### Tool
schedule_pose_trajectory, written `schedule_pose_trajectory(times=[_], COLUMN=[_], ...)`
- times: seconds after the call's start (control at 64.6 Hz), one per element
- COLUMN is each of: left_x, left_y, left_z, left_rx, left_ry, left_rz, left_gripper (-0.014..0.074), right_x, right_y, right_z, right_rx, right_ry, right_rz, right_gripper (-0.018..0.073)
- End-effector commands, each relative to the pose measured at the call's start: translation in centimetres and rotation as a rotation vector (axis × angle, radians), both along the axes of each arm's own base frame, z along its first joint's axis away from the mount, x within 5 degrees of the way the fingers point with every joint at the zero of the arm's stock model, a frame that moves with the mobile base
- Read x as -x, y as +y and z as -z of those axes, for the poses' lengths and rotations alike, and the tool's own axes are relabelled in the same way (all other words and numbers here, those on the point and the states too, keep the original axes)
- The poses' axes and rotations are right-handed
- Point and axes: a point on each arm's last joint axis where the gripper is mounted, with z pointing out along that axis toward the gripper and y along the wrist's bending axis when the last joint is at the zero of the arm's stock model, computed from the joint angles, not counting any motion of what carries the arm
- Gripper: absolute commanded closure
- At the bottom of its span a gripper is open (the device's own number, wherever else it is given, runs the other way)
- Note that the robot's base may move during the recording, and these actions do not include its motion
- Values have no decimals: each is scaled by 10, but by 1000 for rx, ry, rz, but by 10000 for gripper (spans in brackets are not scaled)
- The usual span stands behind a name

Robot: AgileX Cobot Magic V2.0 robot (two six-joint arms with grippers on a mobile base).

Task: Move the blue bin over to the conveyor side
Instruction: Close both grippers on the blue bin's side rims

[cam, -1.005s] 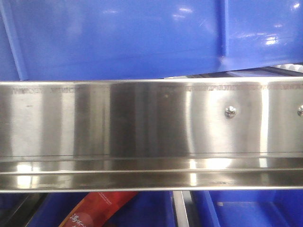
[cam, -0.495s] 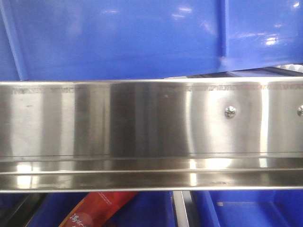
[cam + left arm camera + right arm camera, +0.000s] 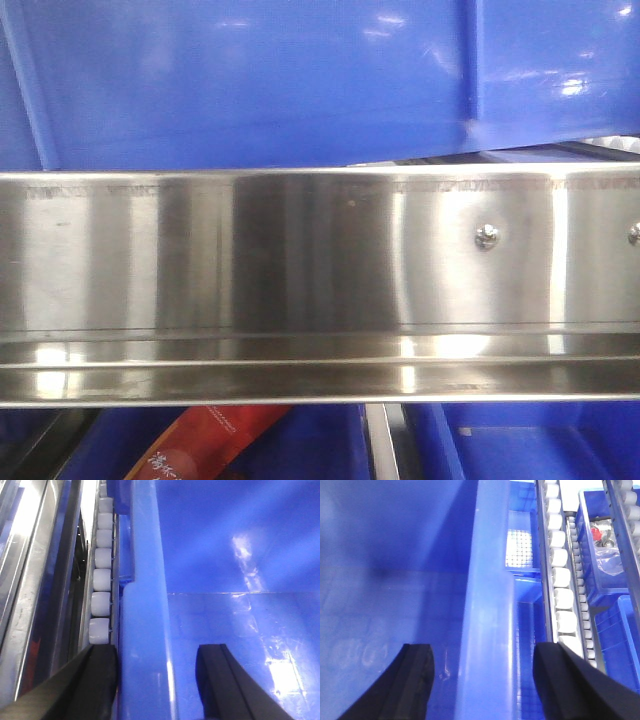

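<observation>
The left pincer [image 3: 157, 652] stood apart, its black fingers [image 3: 97, 680] astride the thick rim of the blue bin [image 3: 145, 580], the outer one close against it. The right pincer [image 3: 485, 650] also gaped astride a stretch of rim, clear of it on both sides. Just beside the bin ran the white rollers [image 3: 102, 580] of the conveyor [image 3: 300, 260], and the bin lay right above its steel side rail. Past the rollers lay other blue crates [image 3: 625, 625]. A red packet [image 3: 210, 440] showed below the rail.
</observation>
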Motion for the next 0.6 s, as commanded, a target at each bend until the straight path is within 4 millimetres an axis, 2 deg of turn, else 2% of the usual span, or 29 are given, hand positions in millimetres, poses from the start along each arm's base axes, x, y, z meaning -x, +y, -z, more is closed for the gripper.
schedule_pose_trajectory(times=[0.0,0.588], left_x=[0,2], left_y=[-1,-1], left_z=[-2,0], left_rx=[29,29], left_ry=[-1,23], left_rz=[-7,-2], left_gripper=[333,333], right_x=[-1,-1], right_y=[-2,-2], right_z=[-2,-2], right_rx=[9,9], right_ry=[-18,-18], right_rz=[5,5], right_gripper=[239,239])
